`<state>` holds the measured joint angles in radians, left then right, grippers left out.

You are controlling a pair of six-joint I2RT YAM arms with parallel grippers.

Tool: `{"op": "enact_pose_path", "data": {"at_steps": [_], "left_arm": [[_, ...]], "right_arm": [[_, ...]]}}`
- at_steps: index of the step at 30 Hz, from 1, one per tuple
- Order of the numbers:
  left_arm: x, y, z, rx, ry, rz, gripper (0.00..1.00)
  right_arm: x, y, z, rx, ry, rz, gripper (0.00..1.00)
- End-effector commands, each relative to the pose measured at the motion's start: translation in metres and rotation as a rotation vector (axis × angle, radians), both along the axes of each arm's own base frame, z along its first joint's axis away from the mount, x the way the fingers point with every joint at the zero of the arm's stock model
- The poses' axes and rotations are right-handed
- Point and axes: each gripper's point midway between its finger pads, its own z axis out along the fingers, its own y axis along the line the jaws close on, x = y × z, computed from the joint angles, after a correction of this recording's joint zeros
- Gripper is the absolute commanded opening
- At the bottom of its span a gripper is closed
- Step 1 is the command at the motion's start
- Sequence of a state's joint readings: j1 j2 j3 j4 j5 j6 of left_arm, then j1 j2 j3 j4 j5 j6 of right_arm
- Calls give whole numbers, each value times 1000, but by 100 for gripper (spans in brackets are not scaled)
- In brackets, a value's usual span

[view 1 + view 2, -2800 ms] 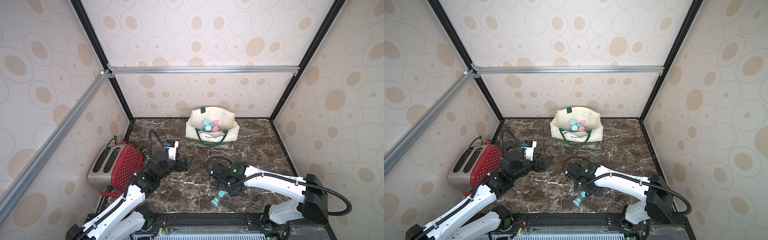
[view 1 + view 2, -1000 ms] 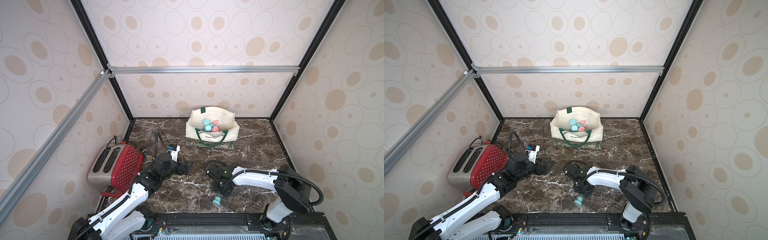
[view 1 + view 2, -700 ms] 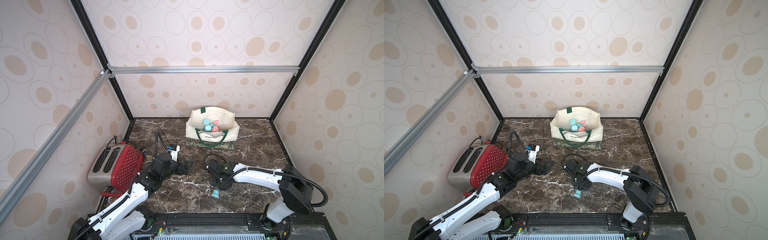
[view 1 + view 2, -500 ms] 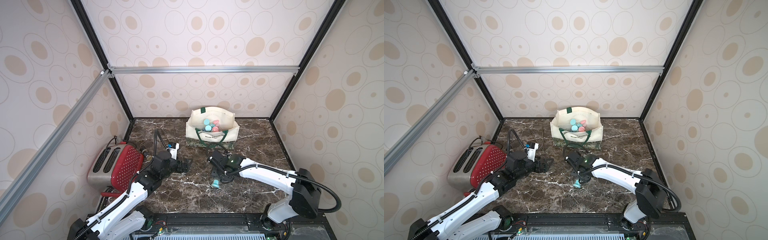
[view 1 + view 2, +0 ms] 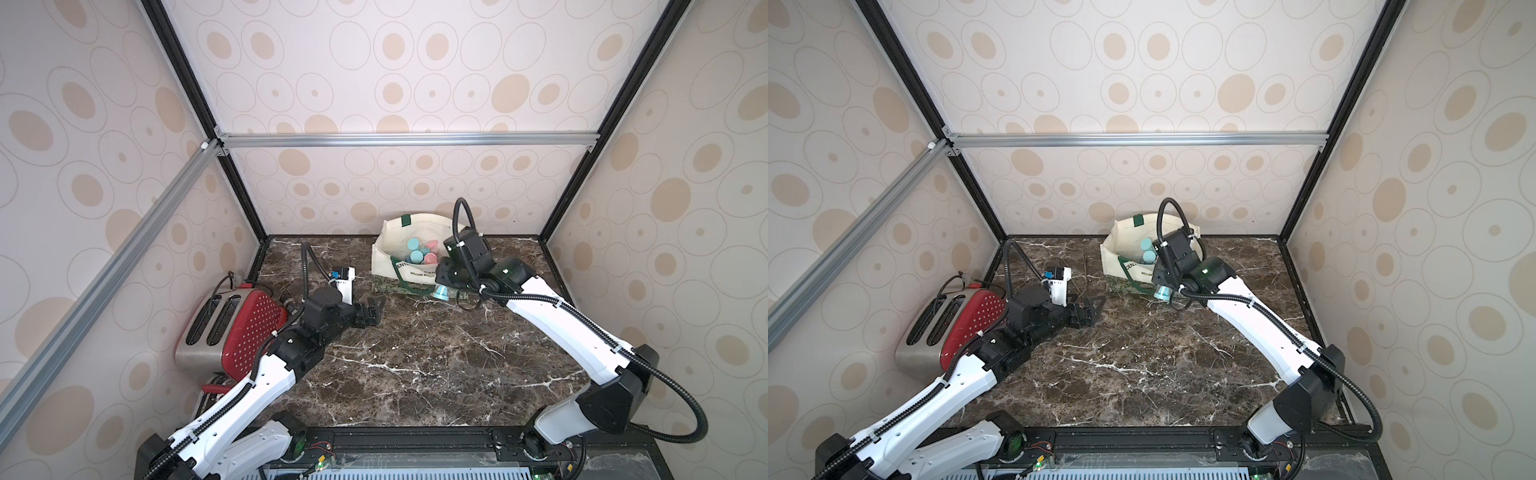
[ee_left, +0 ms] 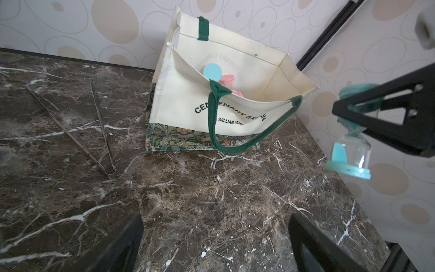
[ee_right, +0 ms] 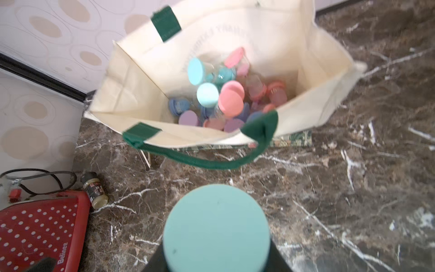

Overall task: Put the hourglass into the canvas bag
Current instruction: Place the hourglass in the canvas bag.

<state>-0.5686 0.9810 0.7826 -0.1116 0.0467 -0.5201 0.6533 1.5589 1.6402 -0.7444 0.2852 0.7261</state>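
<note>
You are working over a dark brown marble tabletop with white veining, boxed in by walls papered in beige ovals; black frame posts are running up the corners and an aluminium rail is crossing the back wall. At the far left, a red toaster with white dots is sitting against the wall, and a small spice jar is lying just beside it. Thin metal tongs are lying flat on the marble between the toaster side and the bag. The left gripper is hovering high near mid-table with its jaws spread wide and gripping nothing. At the back centre, the canvas bag is standing open against the rear wall and is holding a heap of hourglasses with teal, pink and purple caps. One dark green handle is drooping down the bag's front face onto the marble. The right gripper is clamping the hourglass by its upper end, jaws closed on it. The teal-capped hourglass is hanging clear of the table, just in front of the bag's near wall toward its right end, outside the opening.
</note>
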Motion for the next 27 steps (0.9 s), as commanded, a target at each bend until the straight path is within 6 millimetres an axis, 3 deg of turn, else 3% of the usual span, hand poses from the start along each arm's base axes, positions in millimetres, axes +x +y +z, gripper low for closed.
{"op": "enact_pose_path", "data": {"at_steps": [1,5,14,18,22,27], "left_arm": [[12,1,24,-29,-53,43,98],[19,-1,19,-52,-47,64,97],[37,-3,0,-70,-40,119,97],[41,-4,-10,-61,-25,131,97],[45,-3,-18,-43,-17,144,98],[47,-2,-23,-31,-11,155,97]], "right_arm": [[29,7,16,-29,-69,59,14],[68,15,25,-70,-133,80,14],[150,15,-20,-156,-103,62,14],[167,20,-59,-197,-38,90,14],[172,28,-99,-226,39,134,14],[173,20,-120,-269,73,119,19]]}}
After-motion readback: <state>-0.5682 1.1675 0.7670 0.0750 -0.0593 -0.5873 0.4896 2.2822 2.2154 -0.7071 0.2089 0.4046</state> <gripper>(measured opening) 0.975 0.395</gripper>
